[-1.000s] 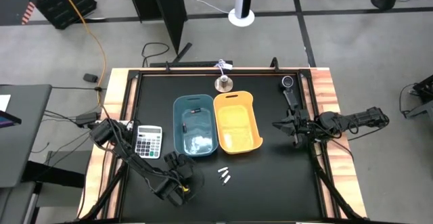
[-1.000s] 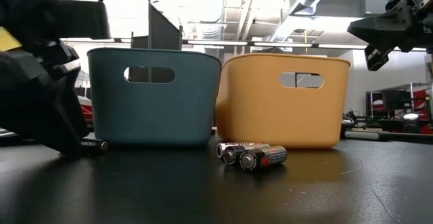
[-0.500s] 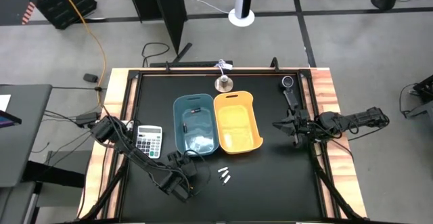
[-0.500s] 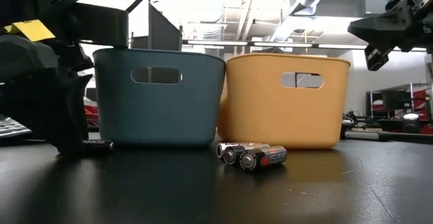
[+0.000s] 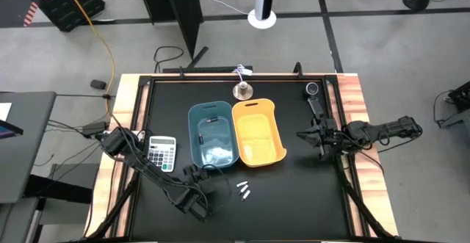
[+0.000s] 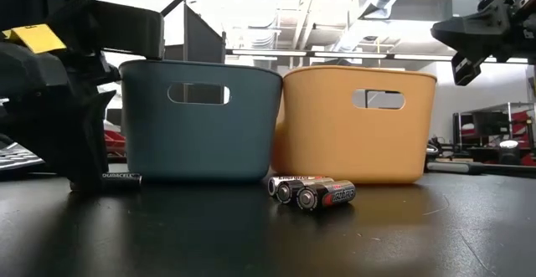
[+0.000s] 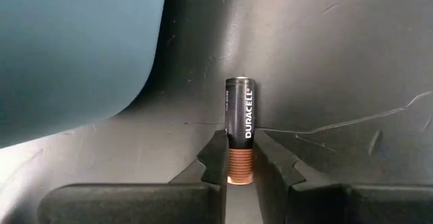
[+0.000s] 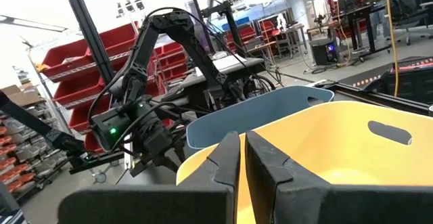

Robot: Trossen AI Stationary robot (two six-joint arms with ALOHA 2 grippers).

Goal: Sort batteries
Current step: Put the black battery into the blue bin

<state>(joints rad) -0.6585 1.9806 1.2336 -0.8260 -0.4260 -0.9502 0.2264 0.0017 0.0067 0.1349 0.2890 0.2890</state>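
A blue bin [image 5: 211,141] and a yellow bin [image 5: 258,132] sit side by side, touching, mid-table. A calculator [image 5: 161,153] lies just left of the blue bin. A black stick-shaped gadget [image 5: 316,100] lies near the table's [image 5: 294,191] far right corner.

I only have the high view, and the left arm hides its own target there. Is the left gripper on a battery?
Observer: Yes. In the left wrist view, the left gripper has its fingers against both sides of a Duracell battery, at its copper end.
Operator: Is it lifted?
Observer: No. The low view shows it lying flat on the table, beside the blue bin.
Operator: And the right gripper?
Observer: Its wrist view shows the right gripper shut with nothing between the fingers, facing the yellow bin.
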